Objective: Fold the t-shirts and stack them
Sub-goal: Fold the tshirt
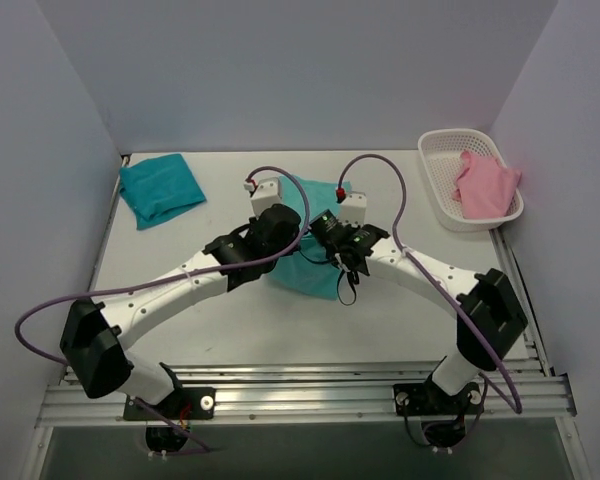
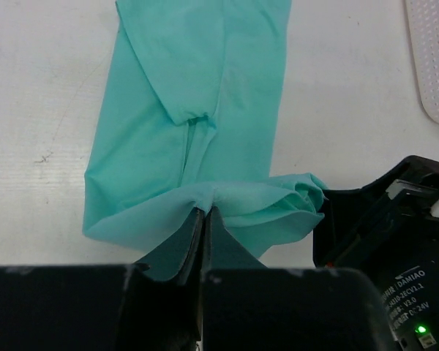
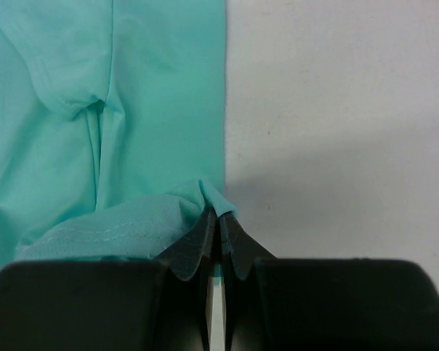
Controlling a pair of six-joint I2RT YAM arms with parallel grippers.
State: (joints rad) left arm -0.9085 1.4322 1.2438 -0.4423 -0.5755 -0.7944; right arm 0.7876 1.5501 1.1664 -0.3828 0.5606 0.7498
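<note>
The left hand and right hand each clench the near edge of the mint t-shirt, raised over the middle of the tabletop; gripped apart, likely to hold it evenly for folding.

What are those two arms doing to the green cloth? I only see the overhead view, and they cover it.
Observer: The left wrist camera shows the left fingers pinched shut on a bunched edge of the mint t-shirt.
Visitor: And the other arm?
Observer: Its camera shows the right fingers shut on the same shirt, right at its straight side edge.
</note>
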